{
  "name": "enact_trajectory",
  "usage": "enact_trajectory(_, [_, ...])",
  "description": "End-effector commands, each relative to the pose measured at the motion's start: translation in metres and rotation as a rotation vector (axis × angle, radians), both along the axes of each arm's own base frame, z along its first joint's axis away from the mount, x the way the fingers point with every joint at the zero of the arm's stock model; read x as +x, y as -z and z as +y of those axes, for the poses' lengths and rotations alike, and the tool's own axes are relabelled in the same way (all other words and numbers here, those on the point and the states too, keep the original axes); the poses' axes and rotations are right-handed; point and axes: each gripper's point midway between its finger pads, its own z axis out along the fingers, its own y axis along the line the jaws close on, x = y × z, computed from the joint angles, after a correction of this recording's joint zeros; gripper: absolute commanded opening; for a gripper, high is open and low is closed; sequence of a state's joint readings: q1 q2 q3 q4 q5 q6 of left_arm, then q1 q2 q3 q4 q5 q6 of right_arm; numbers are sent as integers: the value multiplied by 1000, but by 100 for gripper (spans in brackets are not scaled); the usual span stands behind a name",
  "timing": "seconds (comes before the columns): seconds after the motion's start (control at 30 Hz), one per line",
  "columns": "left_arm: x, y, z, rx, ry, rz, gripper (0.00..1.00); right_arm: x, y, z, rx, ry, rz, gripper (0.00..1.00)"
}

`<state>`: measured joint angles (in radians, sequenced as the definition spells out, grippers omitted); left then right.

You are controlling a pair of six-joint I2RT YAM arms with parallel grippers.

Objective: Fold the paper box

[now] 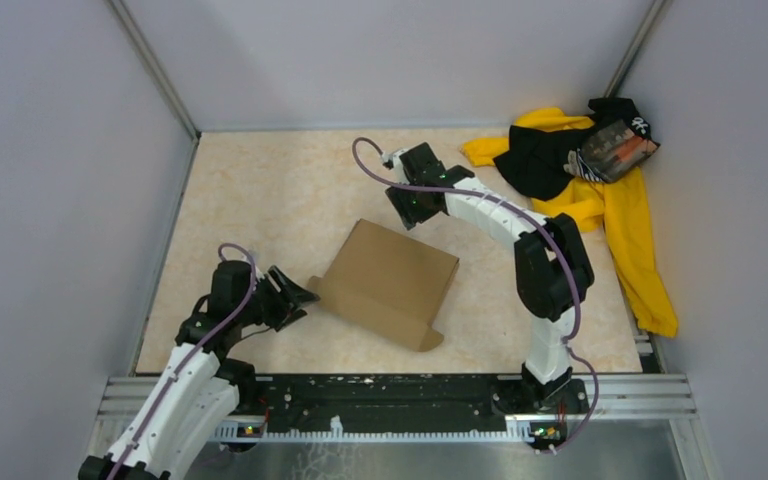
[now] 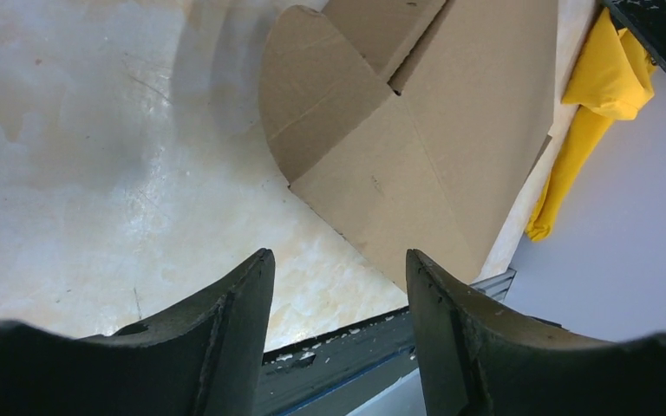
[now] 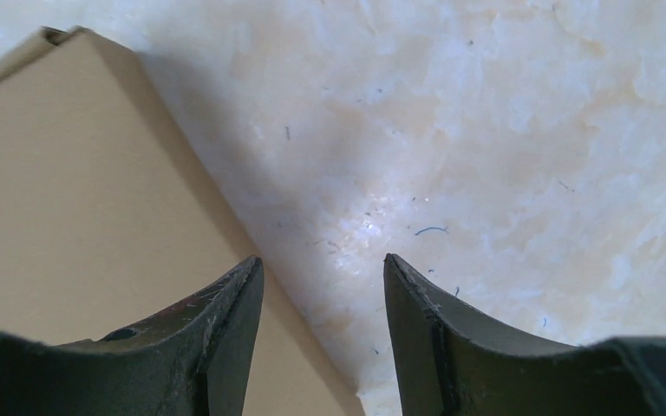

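The paper box is plain brown cardboard lying flat in the middle of the table, with a rounded flap at its left end and a small tab at its near right corner. It also shows in the left wrist view and in the right wrist view. My left gripper is open and empty, just left of the rounded flap, apart from it; its jaws stand wide. My right gripper is open and empty, hovering over the box's far edge.
A yellow-and-black cloth pile with a small packet on it lies at the far right by the wall. Grey walls close in left, back and right. A black rail runs along the near edge. The tabletop is pale marble pattern.
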<state>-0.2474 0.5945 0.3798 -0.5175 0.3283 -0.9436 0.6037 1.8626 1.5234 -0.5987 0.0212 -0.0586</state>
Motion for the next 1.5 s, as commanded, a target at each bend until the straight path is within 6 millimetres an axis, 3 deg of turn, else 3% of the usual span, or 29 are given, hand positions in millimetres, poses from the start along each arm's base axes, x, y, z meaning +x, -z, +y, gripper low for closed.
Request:
enact_trajectory(0.0, [2, -2, -8, -41, 9, -20, 63, 7, 6, -2, 27, 9, -15, 53])
enact_trajectory(0.27, [5, 3, -20, -46, 39, -17, 63, -23, 13, 2, 137, -52, -4, 51])
enact_trajectory(0.43, [7, 7, -33, -33, 68, -14, 63, -38, 31, -16, 85, -19, 27, 51])
enact_trajectory(0.57, [8, 18, -45, -5, 94, -5, 63, -42, 14, -30, 109, 55, -44, 51])
enact_trajectory(0.7, [14, 33, -57, 14, 121, 25, 63, -55, 13, -38, 108, 100, 2, 51])
enact_trajectory(1.1, [50, 42, -59, 144, 121, -2, 63, -94, 1, -44, 215, 111, 40, 52])
enact_trajectory(1.47, [76, 53, -55, 188, 113, 16, 64, -122, 22, -40, 184, 33, 145, 52])
